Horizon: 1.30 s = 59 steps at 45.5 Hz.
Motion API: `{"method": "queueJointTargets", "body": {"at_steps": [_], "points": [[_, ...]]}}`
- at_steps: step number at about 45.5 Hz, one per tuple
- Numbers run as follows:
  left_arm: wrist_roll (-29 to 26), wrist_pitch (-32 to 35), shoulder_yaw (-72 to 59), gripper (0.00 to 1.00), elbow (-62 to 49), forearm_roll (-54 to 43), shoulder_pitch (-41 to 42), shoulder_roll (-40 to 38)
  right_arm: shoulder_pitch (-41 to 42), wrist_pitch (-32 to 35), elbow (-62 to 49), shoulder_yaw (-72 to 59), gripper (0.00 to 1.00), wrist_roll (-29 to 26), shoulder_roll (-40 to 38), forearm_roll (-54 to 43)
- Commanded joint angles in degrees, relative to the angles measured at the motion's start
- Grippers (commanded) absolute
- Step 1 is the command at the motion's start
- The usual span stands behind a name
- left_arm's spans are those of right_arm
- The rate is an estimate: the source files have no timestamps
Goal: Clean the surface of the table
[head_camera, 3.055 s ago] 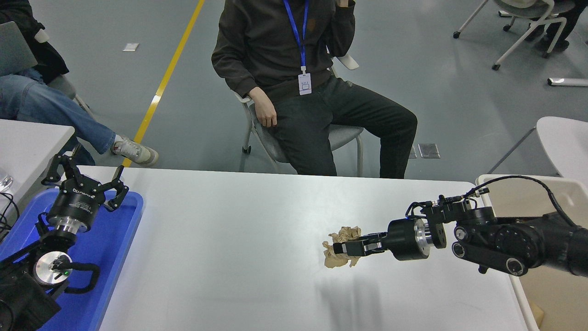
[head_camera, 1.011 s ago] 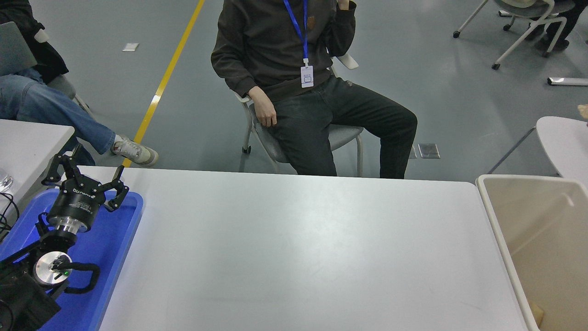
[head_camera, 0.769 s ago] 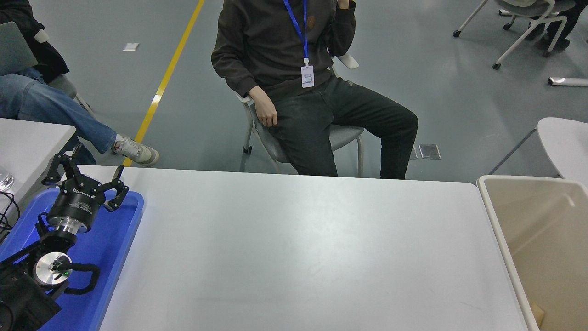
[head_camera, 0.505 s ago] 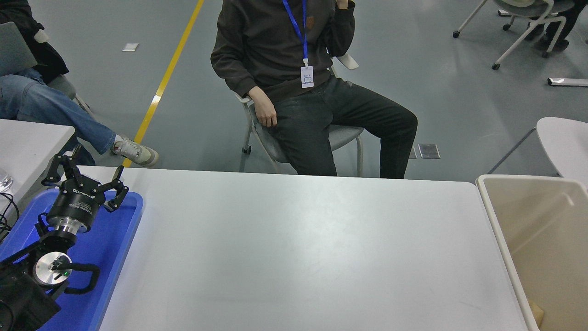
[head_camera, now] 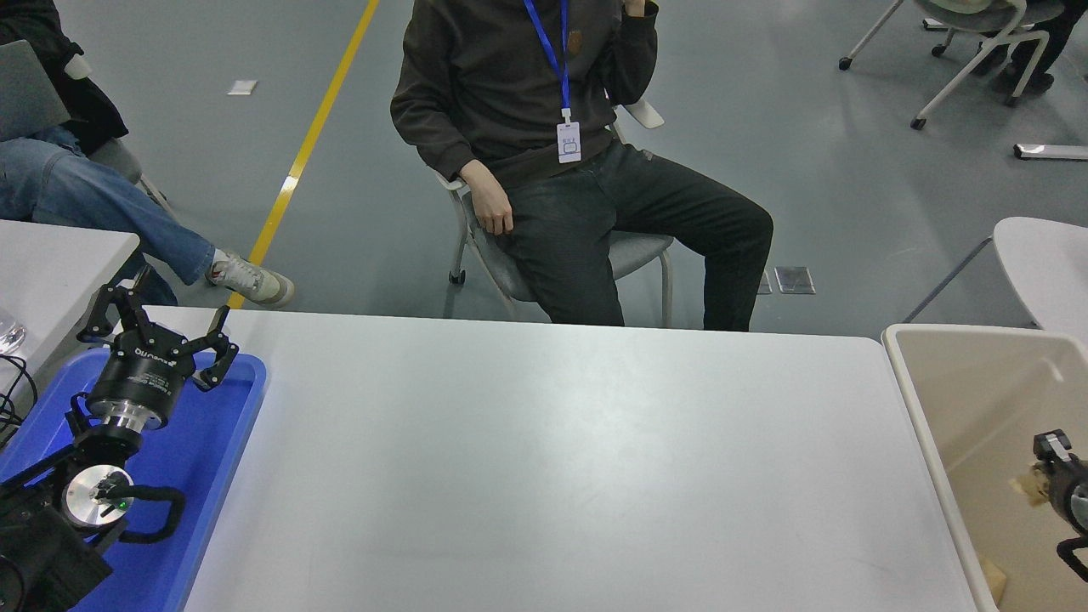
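Note:
The table surface (head_camera: 552, 459) is a wide white-grey top with nothing lying on it. My right gripper (head_camera: 1056, 486) shows only partly at the right edge, above the inside of the beige bin (head_camera: 914, 399). A small tan scrap of crumpled paper (head_camera: 1030, 486) shows against its left side. Whether the paper is held cannot be seen. My left gripper (head_camera: 161, 321) is open and empty, parked over the blue tray (head_camera: 212, 476) at the lower left.
A person sits on a chair (head_camera: 633, 246) at the table's far side. Another tan scrap (head_camera: 990, 580) lies at the bottom of the bin. A smaller white table (head_camera: 59, 255) stands at the left, and a second person's legs show beyond it.
The right arm, which held crumpled brown paper over the table three seconds ago, left the view and has now come back in at the right edge over the bin. The left arm has not moved.

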Motion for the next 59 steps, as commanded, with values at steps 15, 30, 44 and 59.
{"method": "queueJointTargets", "body": {"at_steps": [15, 30, 44, 59], "points": [[0.0, 0.0, 0.0, 1.0, 0.0, 0.0, 0.0, 0.0, -0.5, -7.1, 0.1, -0.3, 0.65, 0.1, 0.7, 0.1], [0.1, 0.0, 0.0, 1.0, 0.0, 0.0, 0.0, 0.0, 2.1, -8.2, 0.8, 0.2, 0.98, 0.2, 0.0, 0.2], [0.0, 0.0, 0.0, 1.0, 0.0, 0.0, 0.0, 0.0, 8.6, -8.4, 2.5, 2.5, 0.98, 0.6, -3.5, 0.8], [0.0, 0.0, 0.0, 1.0, 0.1, 0.0, 0.0, 0.0, 19.9, -8.8, 23.6, 25.0, 0.98, 0.6, -14.9, 0.8]]}}
